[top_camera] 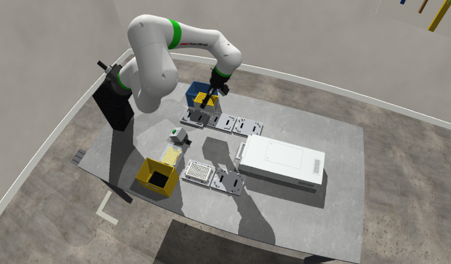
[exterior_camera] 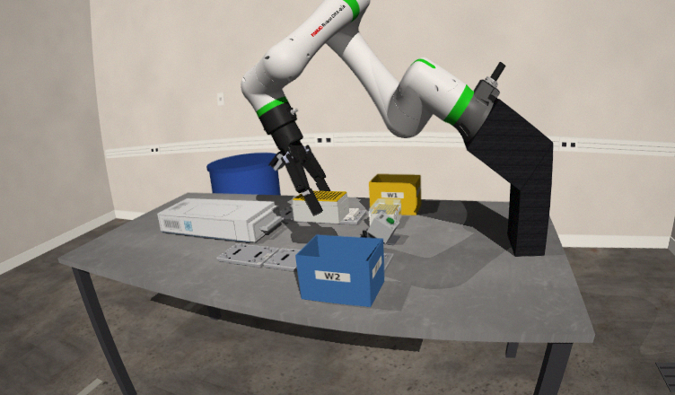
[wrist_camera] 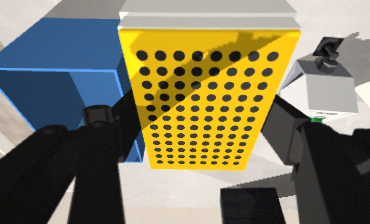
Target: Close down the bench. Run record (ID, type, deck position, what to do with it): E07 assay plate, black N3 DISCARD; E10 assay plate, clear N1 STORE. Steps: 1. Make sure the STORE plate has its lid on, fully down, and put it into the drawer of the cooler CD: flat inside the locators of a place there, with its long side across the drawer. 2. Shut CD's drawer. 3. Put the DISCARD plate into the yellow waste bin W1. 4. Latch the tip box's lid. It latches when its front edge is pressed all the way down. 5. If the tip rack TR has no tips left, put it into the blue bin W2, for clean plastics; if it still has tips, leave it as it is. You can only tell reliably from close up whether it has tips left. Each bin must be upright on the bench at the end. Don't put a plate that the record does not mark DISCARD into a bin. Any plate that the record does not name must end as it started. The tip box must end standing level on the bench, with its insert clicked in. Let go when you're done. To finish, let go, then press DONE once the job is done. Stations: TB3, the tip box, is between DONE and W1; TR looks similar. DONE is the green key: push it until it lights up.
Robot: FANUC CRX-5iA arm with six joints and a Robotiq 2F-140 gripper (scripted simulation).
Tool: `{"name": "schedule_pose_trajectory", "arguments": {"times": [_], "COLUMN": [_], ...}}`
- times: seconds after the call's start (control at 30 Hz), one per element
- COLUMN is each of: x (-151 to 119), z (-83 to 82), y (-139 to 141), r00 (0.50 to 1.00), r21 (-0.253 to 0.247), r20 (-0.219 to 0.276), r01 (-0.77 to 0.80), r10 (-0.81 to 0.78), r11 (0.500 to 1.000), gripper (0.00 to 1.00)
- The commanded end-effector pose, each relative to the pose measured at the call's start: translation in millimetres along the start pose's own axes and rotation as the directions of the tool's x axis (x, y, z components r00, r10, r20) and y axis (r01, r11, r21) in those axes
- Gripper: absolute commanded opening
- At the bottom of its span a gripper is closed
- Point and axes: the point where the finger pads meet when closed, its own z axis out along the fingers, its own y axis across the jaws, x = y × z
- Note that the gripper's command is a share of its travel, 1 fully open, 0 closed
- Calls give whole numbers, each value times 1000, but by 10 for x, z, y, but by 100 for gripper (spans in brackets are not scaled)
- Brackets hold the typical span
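- Wrist view: the gripper [wrist_camera: 201,135], half closed, clamps the tip rack [wrist_camera: 206,100] across its short sides.
- The blue bin W2 [wrist_camera: 56,75] lies just beside it, leftward.

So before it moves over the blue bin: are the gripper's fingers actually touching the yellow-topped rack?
Touching. Wrist view shows both fingers pressed against the sides of the rack.
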Motion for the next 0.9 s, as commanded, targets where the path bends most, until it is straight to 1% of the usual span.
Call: {"name": "schedule_pose_trajectory", "arguments": {"times": [0.0,0.87], "x": [-40,-347], "z": [16,160], "y": [-69,-549], "r00": [1000,1000], "r21": [0,0], "r20": [-1,-1], "r01": [0,0], "r10": [0,0], "r11": [1000,1000], "gripper": [10,10]}}
